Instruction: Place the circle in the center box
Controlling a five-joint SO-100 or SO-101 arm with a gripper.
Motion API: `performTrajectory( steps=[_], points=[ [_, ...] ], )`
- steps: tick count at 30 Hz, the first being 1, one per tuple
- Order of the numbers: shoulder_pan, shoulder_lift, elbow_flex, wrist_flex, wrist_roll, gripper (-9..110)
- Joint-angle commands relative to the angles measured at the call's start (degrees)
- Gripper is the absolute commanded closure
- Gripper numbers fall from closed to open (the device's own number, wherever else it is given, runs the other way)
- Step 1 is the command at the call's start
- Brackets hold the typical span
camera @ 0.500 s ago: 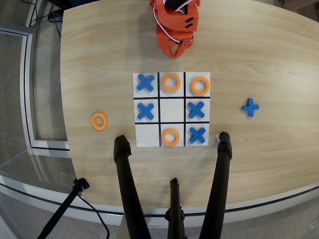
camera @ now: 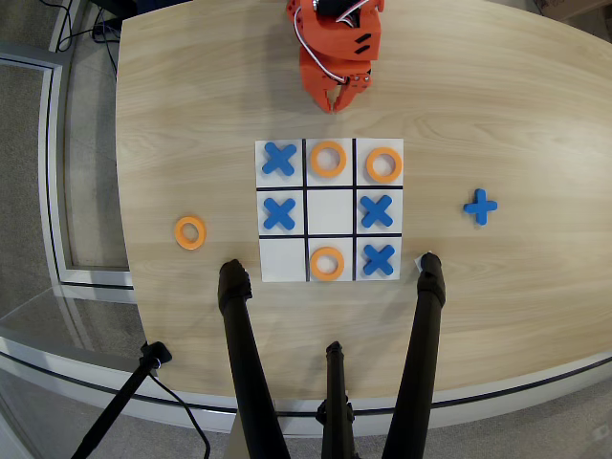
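Gripper: the orange gripper (camera: 337, 98) was seen at the far edge of the table (camera: 497, 105), above the board in the overhead view, with nothing held; the finger tips were drawn close together, but whether they were fully clenched could not be told.

Board: the white board (camera: 329, 210) was laid well apart from the gripper, nearer the middle of the table.

Center box: the center box (camera: 330, 211) was found bare, bounded by black lines, with no piece in it.

Pieces on the board: four blue crosses (camera: 278, 159) and three orange rings (camera: 328, 159) were counted in outer cells; the lower left cell was also left bare.

Circle: a loose circle (camera: 190, 232) was seen flat on the wood, to the left of the board in the overhead view, well apart from the gripper.

Spare cross: one blue cross (camera: 480, 207) was left on the table to the right of the board.

Progress: nothing of the task was judged done. The circle was not yet grasped, and the reach, the pick-up, the carry and the placing in the center box were all judged left to do.
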Motion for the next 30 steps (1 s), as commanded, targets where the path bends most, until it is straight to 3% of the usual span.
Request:
performTrajectory(
  steps=[1, 8, 11, 21, 30],
  points=[
    [0.4, -0.1, 3.3, -0.2, 0.4, 100],
    [0.7, -0.1, 2.4, 0.1, 3.1, 98],
    [1.0, -0.2, 0.4, 1.0, 3.4, 91],
    [1.9, -10.8, -19.0, 8.3, 3.3, 88],
    [3.6, -33.1, -38.4, -4.6, 9.5, 88]
  ],
)
